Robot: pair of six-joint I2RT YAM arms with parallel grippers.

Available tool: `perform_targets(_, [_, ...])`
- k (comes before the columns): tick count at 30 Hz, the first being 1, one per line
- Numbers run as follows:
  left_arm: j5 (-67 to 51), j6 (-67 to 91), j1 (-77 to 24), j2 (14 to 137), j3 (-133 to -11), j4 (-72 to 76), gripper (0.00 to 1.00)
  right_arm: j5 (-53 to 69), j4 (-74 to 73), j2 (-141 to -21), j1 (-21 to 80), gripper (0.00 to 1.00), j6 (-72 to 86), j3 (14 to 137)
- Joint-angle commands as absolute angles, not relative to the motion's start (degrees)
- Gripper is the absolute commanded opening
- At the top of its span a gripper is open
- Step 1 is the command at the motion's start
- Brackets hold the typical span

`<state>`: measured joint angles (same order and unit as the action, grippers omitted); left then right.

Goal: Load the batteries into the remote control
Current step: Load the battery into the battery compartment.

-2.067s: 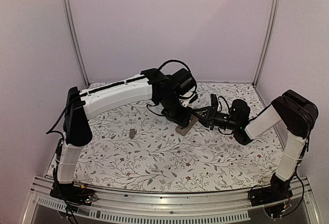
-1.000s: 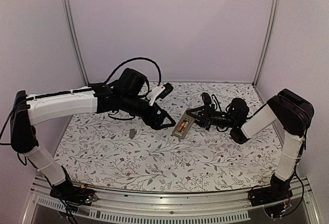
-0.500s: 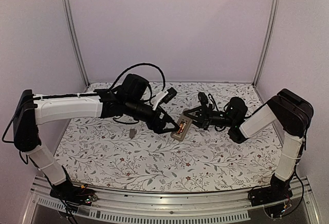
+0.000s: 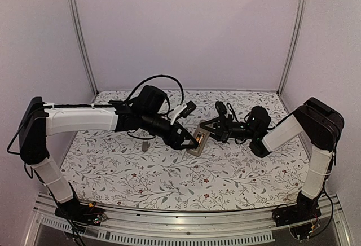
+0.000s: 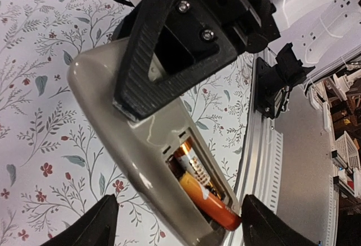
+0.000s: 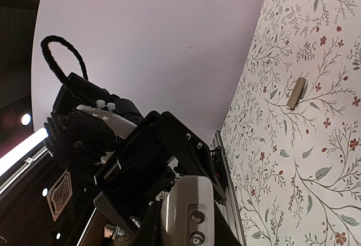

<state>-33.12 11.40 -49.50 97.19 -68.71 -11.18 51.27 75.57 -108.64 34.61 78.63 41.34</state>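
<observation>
White-shelled arms (image 4: 79,117) have black joints (image 4: 32,136), looping black cables (image 4: 155,78) and ribbed black claw fingers (image 5: 137,65) with silver screws (image 5: 181,6).

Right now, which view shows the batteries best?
Left wrist: close up, the batteries lie in the open back of the remote. From the top they are an orange speck. The right wrist view shows none.
</observation>
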Motion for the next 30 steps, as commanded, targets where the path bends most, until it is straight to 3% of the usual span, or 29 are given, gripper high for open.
perform_targets(1, [-34.01,11.96,-50.17,98.72,-68.22,-9.84,0.73,51.94,80.38,-106.79,35.17,0.00,78.23,42.71])
perform_targets(30, [-35.89,19.32,-48.70,103.21,-69.14,-5.78,0.39,53.74,80.42,-102.17,38.37,0.00,74.96,43.07])
